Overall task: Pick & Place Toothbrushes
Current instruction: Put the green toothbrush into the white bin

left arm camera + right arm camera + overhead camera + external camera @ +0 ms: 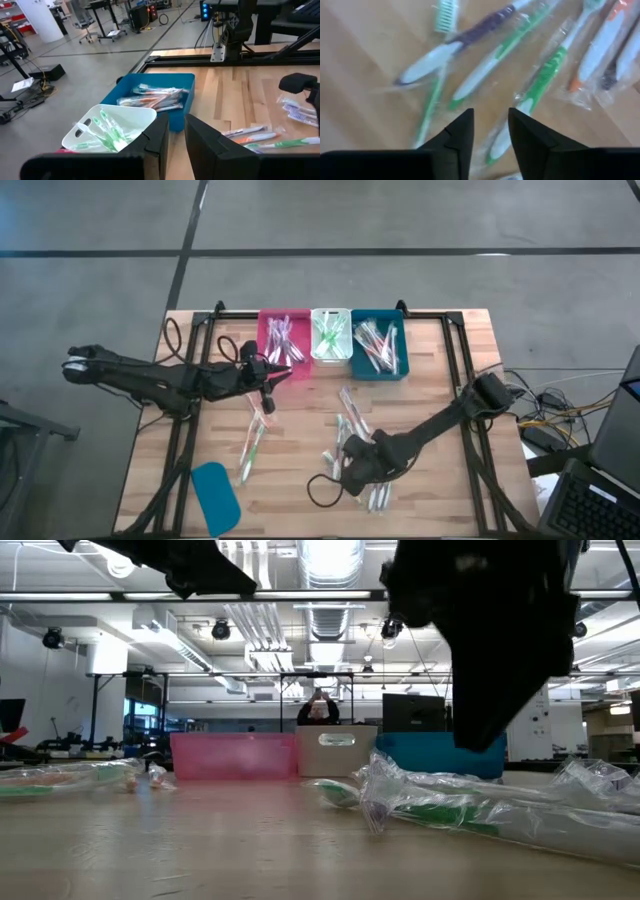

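The right gripper [490, 130] hangs low over the heap of loose toothbrushes [360, 442] near the front middle of the counter [440, 380]. Its two dark fingers stand a little apart with nothing between them; just beyond them lie wrapped brushes, green-handled [540, 80], a purple one [465, 37] and an orange one [600, 40].

The left gripper [268, 392] hovers close by the front edge of the pink bin [282, 340]. Its fingers [157, 142] look nearly pressed together, with only a narrow slit between them, and whether they pinch a brush I cannot tell from here. A few more brushes [252, 442] lie on the boards just in front of it, near a flat teal lid [215, 492].

Three bins sit in a row along the back: pink, white [330, 338] with green brushes, and blue [378, 345] with orange ones, so the sorting by colour looks well begun but far from done.

I'd judge the right arm is at the picking step. Next it needs to settle on one handle, straddle it crosswise, come down and close without catching the neighbouring wrappers, which overlap and may drag along.
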You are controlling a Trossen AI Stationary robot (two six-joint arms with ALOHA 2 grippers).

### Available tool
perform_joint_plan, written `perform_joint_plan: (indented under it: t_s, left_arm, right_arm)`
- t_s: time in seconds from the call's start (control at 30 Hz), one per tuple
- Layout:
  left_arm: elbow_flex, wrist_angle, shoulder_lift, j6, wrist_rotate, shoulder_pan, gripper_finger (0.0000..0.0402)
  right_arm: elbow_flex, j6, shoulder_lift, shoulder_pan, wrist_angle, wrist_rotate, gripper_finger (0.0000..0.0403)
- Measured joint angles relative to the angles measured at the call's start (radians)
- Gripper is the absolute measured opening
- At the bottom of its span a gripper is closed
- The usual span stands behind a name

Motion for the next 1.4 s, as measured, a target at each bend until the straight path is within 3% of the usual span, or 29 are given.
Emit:
perform_joint_plan:
  t_s: [0.3, 0.57, 0.97, 1.27, 1.4]
  left_arm:
    - [-0.003, -0.009, -0.008, -0.003, 0.000, 0.000, 0.0067]
    - [-0.003, -0.018, -0.002, -0.005, 0.001, 0.000, 0.0067]
    - [0.000, -0.024, -0.013, -0.006, 0.001, 0.000, 0.0067]
    - [0.000, -0.027, -0.014, -0.006, 0.001, 0.000, 0.0067]
    - [0.000, -0.037, -0.014, -0.006, 0.001, 0.000, 0.0067]
  right_arm:
    - [0.000, 0.051, 0.041, 0.000, -0.023, 0.026, 0.0173]
    - [-0.036, 0.079, 0.043, 0.000, -0.044, 0.052, 0.0180]
    - [-0.100, 0.102, 0.051, -0.002, 0.016, 0.000, 0.0121]
    - [-0.096, 0.095, 0.042, -0.002, 0.016, -0.011, 0.0025]
    - [-0.080, 0.092, 0.036, -0.001, 0.005, -0.026, 0.0024]
